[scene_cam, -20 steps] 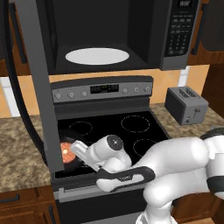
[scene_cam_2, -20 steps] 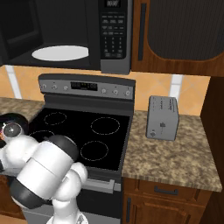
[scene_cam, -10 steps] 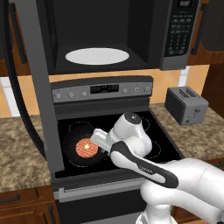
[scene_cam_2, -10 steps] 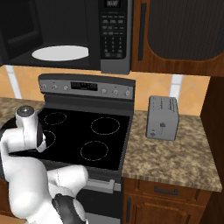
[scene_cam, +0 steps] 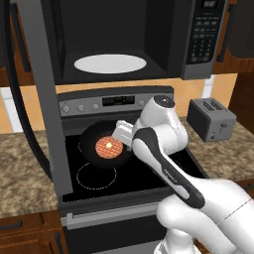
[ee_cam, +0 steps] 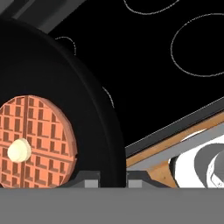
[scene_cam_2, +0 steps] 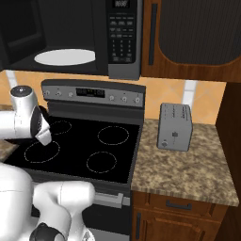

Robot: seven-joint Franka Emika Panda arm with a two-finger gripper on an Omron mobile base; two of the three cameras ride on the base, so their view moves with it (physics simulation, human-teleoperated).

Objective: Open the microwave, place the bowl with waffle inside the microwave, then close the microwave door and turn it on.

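Even, shadowless, sharp rendered light

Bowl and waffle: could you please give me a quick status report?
Gripper shut on the bowl rim, bowl held above the stove. Waffle sits inside. Microwave door open, white plate bare, nothing blocking.

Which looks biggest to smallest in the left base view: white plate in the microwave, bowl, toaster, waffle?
1. white plate
2. bowl, partly hidden by the end effector; it also sits nearer the camera
3. toaster, close to the bowl
4. waffle
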